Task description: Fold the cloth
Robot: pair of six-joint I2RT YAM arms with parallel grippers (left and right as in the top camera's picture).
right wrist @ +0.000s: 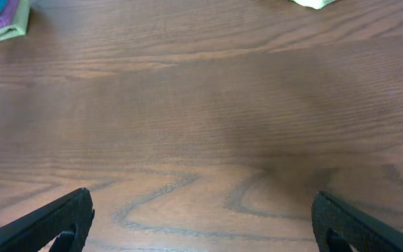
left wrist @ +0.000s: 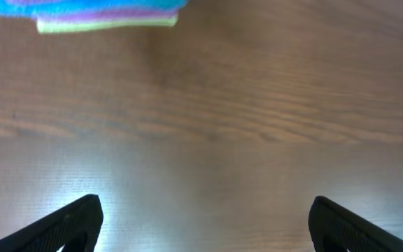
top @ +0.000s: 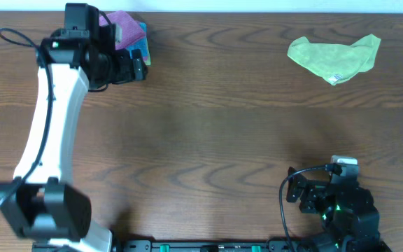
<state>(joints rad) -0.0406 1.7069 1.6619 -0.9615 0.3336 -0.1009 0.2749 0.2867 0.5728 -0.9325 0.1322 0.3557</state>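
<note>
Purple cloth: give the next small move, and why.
Probably swing the left gripper back, away from the purple cloth. Its jaws stand open over bare table, clear of the cloth and not touching it, and the right gripper sits far away.

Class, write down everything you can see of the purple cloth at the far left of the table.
The purple cloth is a soft-looking magenta fabric lying flat near the table's far left corner, in a neat pile with a blue cloth and a lime-green cloth, touching both. The wrist views show only its edge, a thin purple band between blue and green. From above its top face shows, partly hidden by the left arm. It looks folded, not spread.
</note>
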